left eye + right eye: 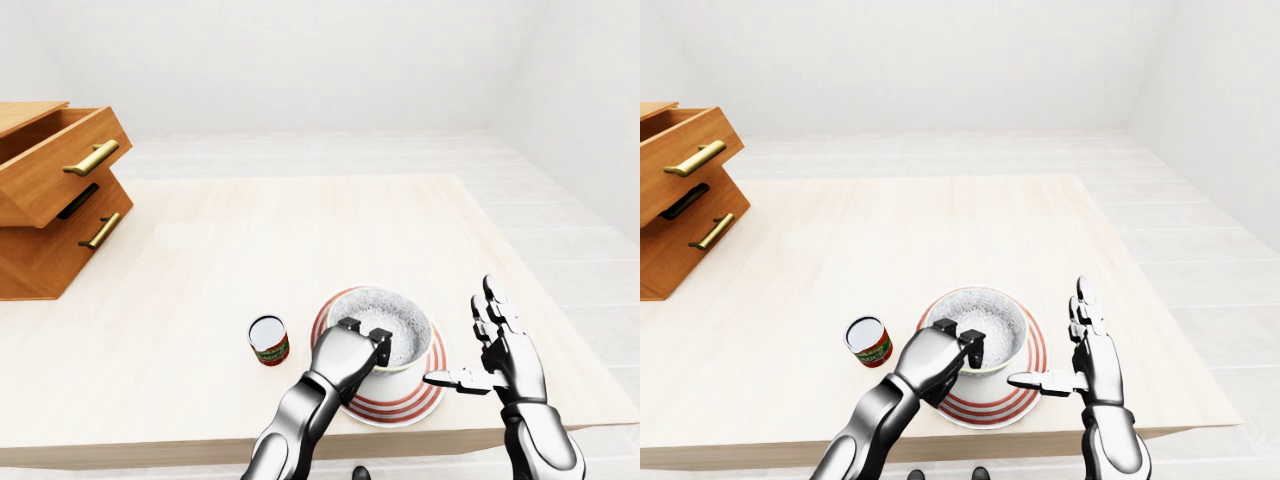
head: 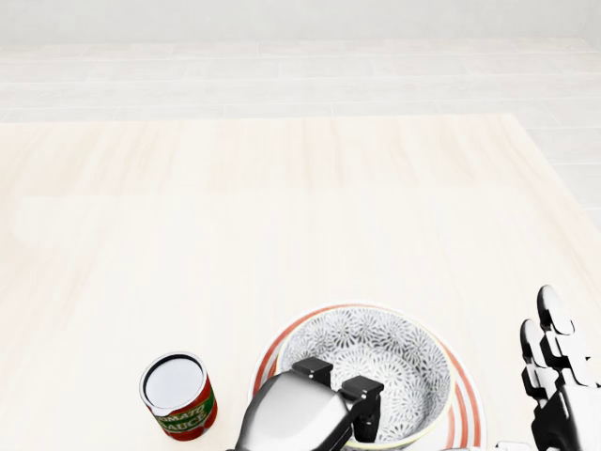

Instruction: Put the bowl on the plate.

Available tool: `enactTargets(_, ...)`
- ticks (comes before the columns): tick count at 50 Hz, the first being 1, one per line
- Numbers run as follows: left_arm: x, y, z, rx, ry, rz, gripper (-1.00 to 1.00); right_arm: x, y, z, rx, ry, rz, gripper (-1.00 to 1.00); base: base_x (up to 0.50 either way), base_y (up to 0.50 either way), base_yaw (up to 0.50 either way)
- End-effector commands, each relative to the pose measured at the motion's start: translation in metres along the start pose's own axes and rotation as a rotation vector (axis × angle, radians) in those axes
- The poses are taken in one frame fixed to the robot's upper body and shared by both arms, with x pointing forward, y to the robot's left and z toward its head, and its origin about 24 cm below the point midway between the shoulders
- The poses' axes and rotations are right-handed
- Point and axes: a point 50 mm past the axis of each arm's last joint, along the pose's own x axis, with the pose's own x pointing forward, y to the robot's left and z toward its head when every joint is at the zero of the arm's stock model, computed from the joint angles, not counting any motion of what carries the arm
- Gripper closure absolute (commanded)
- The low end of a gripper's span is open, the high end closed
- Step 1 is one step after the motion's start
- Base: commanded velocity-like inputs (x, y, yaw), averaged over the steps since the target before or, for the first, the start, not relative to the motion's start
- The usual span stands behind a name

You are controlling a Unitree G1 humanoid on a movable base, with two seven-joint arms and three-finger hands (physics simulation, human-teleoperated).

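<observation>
A white bowl (image 1: 398,318) with a grey flower pattern inside sits on the red-striped plate (image 1: 418,402), low in the left-eye view and right of centre. My left hand (image 1: 366,340) comes up from the bottom edge, and its fingers (image 2: 362,399) are hooked over the bowl's near rim, shut on it. My right hand (image 1: 468,342) stands open just right of the plate, fingers up and thumb pointing at the bowl, touching nothing.
A small tomato sauce can (image 1: 268,340) stands upright left of the plate. A wooden drawer unit (image 1: 55,195) with its top drawer pulled out sits at the table's left. The table's near edge (image 1: 150,440) runs just below the plate.
</observation>
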Motion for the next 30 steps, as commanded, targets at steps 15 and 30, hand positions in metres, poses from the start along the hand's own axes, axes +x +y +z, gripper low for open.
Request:
enactTargets(15, -0.001, 0.001, 0.002, -0.013, -0.007, 0.030, 0.80, -0.001, 0.000, -0.001, 0.002, -0.001, 0.004, -1.00, 0.00, 0.00, 0.00)
enactTargets(30, -0.004, -0.008, 0.002, -0.012, -0.004, 0.011, 0.60, 0.001, 0.002, 0.001, -0.005, 0.000, 0.010, -1.00, 0.00, 0.00, 0.00)
